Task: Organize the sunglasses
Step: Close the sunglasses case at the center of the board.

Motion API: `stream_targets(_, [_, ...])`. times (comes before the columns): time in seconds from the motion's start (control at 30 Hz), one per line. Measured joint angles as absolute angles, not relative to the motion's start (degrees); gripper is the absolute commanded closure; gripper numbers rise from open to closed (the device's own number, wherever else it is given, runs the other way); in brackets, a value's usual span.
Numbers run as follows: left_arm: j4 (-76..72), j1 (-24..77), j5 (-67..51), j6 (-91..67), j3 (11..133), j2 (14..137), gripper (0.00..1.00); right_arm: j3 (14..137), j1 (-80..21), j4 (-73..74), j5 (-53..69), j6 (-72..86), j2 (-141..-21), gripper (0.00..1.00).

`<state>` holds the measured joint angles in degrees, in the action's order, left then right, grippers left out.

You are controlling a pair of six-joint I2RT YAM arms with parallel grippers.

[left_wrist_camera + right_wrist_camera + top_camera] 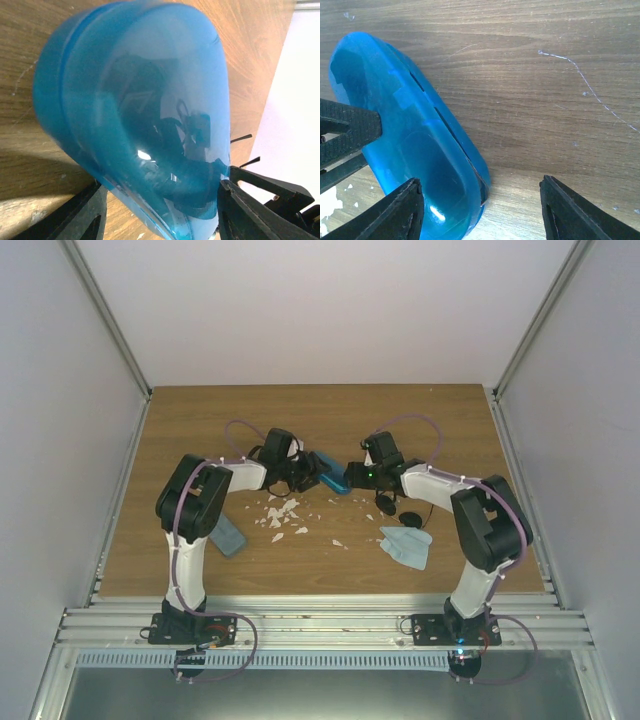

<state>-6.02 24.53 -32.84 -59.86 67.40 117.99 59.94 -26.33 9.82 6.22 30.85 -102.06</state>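
At the bottom corners of the left wrist view, the left fingers (85,215) are clamping the bright blue case (140,110), which is filling most of that frame and standing on edge on the worktop (545,100). The right fingers (570,215) are standing apart, one at lower left just beside the case's end, the other over bare wood. In the top view, the black sunglasses (408,519) are lying right of centre beside the right forearm, near a pale blue cloth (408,545); a grey-blue case (228,535) is lying at left.
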Motion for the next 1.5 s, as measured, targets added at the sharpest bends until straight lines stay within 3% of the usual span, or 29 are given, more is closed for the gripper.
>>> stream_targets(0.3, [-5.2, 24.5, -32.7, -60.1, 69.2, 119.3, 0.43, 60.3, -26.3, 10.3, 9.2, 31.9, -103.1, 0.45])
stream_targets(0.57, [-5.2, 24.7, -32.5, -60.2, 69.2, 119.4, 0.44, 60.7, -27.1, 10.5, 11.4, 35.4, -104.0, 0.47])
stream_targets(1.07, [-5.7, 24.8, -32.2, -61.0, 68.9, 119.4, 0.45, 60.9, -27.7, 8.8, 15.0, 41.3, -105.3, 0.65])
stream_targets(1.2, [-6.3, 24.8, -32.2, -61.0, 68.6, 119.4, 0.46, 60.9, -27.7, 8.6, 15.2, 42.5, -105.3, 0.64])
stream_targets(1.5, [-1.9, 25.0, -34.5, -53.0, 75.7, 123.4, 0.49, 59.9, -27.2, 8.5, 14.1, 40.8, -104.2, 0.49])
